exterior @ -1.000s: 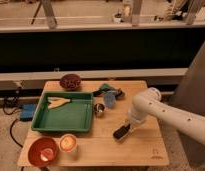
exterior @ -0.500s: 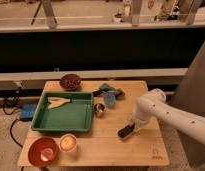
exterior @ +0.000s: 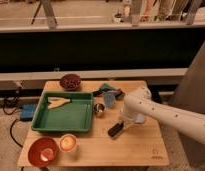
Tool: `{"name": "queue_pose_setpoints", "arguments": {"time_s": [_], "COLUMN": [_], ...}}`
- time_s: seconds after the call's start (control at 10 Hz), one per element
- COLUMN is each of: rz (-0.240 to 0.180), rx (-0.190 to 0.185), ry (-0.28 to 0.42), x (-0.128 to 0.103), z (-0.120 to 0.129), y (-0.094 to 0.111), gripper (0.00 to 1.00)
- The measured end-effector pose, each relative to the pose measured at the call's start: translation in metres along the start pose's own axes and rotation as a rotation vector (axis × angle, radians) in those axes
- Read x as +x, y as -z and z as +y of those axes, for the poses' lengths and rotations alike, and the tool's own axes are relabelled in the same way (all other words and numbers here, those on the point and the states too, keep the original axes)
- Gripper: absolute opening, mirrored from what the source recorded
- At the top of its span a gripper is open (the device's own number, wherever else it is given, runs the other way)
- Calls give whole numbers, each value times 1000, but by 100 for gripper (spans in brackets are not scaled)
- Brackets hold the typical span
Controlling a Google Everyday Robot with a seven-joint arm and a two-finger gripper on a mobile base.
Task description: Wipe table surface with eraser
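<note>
- Tan wood with a visible grain forms the bench top (exterior: 141,147), which carries the tray, bowls and cups.
- A white arm (exterior: 166,115) reaches in from the right. Its gripper (exterior: 123,122) sits low over the middle of the bench, just right of the green tray (exterior: 71,120).
- The fingers are closed on the upper end of the black eraser (exterior: 115,130) (only that end is covered). The rest of the eraser lies on the wood, slanting toward the front left.
- A small metal cup (exterior: 99,109) and a blue cup (exterior: 110,99) stand just behind the gripper, with a teal-and-black object (exterior: 108,89) beyond them.
- A pale wooden piece (exterior: 58,102) lies in the tray, and a dark round bowl (exterior: 70,81) sits behind the tray.
- A red bowl (exterior: 42,151) and a small cup (exterior: 67,143) stand side by side at the front left.
</note>
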Motion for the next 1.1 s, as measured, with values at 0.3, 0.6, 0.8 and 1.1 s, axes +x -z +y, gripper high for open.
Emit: {"name": "queue_pose_setpoints", "arguments": {"time_s": [0.3, 0.6, 0.8, 1.1], "rz": [-4, -46, -51, -32], "rx": [-3, -9, 2, 5], "ry": [18, 132, 166, 176], "x": [-3, -49, -58, -45], "z": [2, 16, 33, 62], "y": [1, 6, 14, 15], "gripper": [0, 0, 0, 0]}}
